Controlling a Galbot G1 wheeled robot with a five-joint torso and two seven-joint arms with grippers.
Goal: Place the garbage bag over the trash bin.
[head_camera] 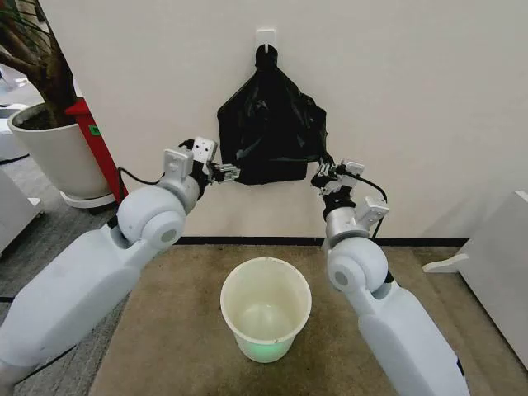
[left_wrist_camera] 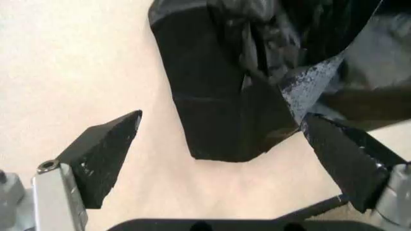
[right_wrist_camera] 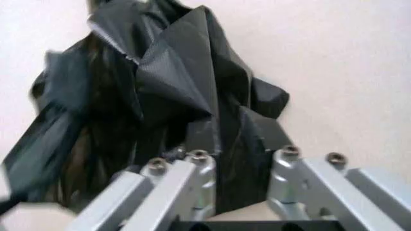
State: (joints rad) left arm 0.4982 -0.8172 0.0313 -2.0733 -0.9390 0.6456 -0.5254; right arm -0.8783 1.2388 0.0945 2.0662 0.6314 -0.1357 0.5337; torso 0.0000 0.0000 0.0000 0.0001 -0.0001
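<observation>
The black garbage bag (head_camera: 271,132) hangs from a white wall hook (head_camera: 266,36) at upper centre. Below it, at lower centre, the white trash bin (head_camera: 266,307) stands on the brown floor mat (head_camera: 173,330). The left claw (head_camera: 228,172) gapes wide at the bag's lower left corner, gripping nothing. The right claw (head_camera: 321,173) meets the lower right corner; plastic lies between its fingers (right_wrist_camera: 192,180), whose tips are hidden, so its grip cannot be judged.

A flat brown mat (head_camera: 173,330) lies on the floor, its far edge against the dark baseboard of the cream wall. A small round white plastic trash bin (head_camera: 266,308) stands upright near the mat's middle (its outside front looks pale green). To the robot's left, grey carpet (head_camera: 49,239) carries a large white plant pot (head_camera: 51,153) on a round saucer.
</observation>
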